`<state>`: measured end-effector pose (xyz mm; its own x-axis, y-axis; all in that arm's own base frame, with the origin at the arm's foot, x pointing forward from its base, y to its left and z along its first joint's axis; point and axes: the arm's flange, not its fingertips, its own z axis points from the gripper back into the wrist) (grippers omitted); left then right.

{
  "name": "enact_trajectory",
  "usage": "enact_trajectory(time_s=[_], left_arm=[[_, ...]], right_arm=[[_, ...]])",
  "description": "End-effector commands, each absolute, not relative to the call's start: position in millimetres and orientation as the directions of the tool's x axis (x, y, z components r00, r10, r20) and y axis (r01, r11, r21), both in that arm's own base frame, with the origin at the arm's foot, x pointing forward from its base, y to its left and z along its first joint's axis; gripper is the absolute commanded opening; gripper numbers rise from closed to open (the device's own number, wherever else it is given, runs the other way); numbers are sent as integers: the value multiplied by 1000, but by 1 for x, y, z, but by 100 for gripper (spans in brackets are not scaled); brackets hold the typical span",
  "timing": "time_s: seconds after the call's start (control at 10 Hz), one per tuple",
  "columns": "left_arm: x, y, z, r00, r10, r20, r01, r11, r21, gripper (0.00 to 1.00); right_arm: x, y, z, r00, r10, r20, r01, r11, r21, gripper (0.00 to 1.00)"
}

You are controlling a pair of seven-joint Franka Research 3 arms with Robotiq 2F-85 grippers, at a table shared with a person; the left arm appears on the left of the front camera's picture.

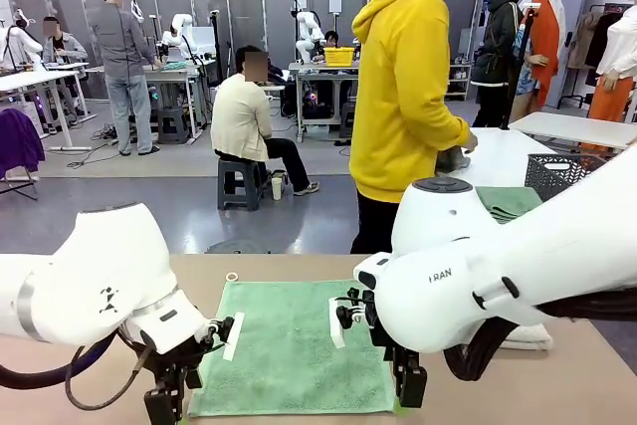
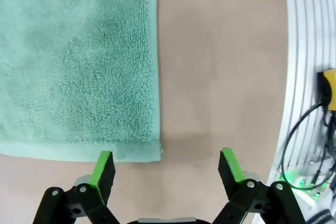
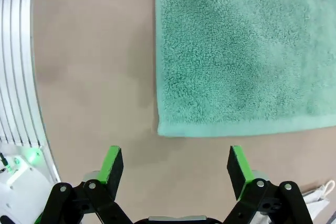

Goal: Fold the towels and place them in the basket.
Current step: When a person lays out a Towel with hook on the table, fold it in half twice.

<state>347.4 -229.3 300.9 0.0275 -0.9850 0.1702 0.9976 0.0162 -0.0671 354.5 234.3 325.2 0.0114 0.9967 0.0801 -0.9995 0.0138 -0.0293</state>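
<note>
Two left fingers [image 2: 102, 174] spread, towel [image 2: 79, 61] corner between

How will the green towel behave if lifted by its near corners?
Likely floppy: the green towel lies flat and thin on the table, so its middle should sag. Its looped pile looks grippy, so slipping seems unlikely.

towel [image 1: 294, 355] on table [image 1: 582, 390], basket [image 1: 559, 174] behind at right

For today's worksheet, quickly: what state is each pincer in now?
Left pincer: open, empty, by a corner of the green towel.
Right pincer: open, empty.
</note>
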Motion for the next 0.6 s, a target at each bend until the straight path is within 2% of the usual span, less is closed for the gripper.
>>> enact_trajectory(time_s=[0.0, 0.5], left_arm=[[337, -226, 289, 42, -984, 170, 998, 35, -47, 100], [338, -233, 285, 39, -987, 158, 997, 28, -67, 100]], right_arm=[[364, 238, 315, 25, 995, 101, -999, 28, -24, 100], [372, 238, 298, 28, 993, 116, -1000, 28, -3, 100]])
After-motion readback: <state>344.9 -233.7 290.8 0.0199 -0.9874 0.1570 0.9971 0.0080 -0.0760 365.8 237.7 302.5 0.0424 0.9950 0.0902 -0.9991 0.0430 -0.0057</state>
